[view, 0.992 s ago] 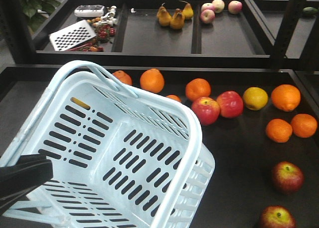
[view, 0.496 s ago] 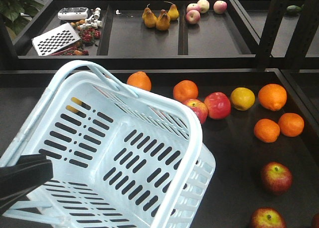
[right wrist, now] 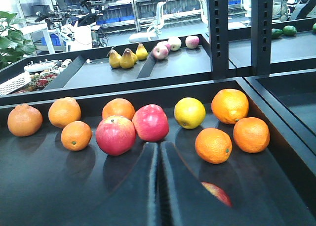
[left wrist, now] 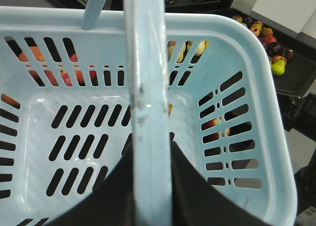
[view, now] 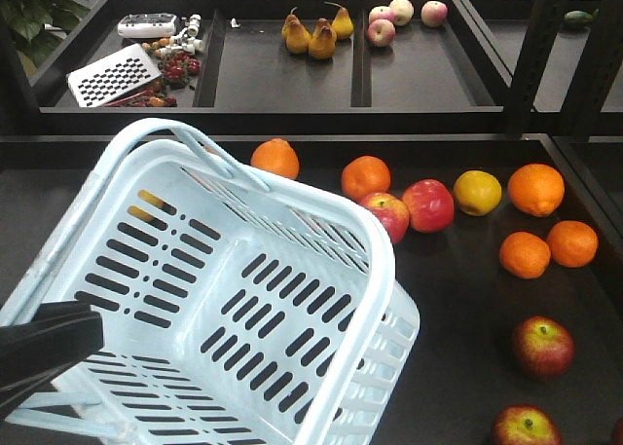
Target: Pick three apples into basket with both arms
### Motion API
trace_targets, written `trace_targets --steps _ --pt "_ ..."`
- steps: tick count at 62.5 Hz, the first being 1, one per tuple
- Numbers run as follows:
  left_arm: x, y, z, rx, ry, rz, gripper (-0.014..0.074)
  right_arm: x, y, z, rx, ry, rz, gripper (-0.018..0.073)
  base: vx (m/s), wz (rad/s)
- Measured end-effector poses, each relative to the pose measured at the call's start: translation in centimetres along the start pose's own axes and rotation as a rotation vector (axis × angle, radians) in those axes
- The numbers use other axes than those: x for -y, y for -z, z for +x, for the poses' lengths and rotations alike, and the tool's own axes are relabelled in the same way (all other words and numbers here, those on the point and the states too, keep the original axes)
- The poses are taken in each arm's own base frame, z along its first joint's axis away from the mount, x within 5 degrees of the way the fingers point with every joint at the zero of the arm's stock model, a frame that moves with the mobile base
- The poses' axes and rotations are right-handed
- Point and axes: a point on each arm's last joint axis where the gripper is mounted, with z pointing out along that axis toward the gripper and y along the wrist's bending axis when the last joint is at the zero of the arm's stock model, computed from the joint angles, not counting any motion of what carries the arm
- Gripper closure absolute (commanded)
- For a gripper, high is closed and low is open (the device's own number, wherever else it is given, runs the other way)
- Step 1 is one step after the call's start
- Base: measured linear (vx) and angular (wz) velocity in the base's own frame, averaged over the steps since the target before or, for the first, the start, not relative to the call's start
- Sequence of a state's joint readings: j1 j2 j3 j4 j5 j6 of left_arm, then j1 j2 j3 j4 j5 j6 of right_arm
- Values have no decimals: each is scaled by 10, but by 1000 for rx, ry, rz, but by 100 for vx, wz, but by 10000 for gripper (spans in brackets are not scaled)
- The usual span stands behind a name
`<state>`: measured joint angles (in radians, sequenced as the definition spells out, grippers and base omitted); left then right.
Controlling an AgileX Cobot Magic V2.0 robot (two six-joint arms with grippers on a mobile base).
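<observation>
**Black Racking in a Brightly Lit Workshop**

A long black rear shelf [view: 282,75], split by ridges into shallow compartments, anchors the scene. Directly in front of it, and lower, sits a wide black tray table [view: 467,309] with raised edges. Dark metal uprights [view: 531,55] rise at the shelf's right end. A leafy potted plant [view: 39,7] stands off its left end. Beyond the shelf, across a grey floor [right wrist: 187,29], are pale office chairs [right wrist: 159,16] and racks of blue bins [right wrist: 148,7] under bright, even light.

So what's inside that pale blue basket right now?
No fruit yet: the basket shows a bare slotted floor. Its handle and the left gripper hide one strip in the wrist view. Fruit seen through the slots lies outside.
</observation>
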<state>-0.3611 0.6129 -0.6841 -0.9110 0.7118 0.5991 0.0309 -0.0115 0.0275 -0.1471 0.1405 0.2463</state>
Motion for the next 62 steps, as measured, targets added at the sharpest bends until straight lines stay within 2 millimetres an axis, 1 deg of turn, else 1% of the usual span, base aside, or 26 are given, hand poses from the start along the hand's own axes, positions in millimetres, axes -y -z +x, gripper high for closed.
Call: trace_targets --steps 62 --pt "0 0 0 1 0 -1 603 0 0 0 0 0 0 565 0 0"
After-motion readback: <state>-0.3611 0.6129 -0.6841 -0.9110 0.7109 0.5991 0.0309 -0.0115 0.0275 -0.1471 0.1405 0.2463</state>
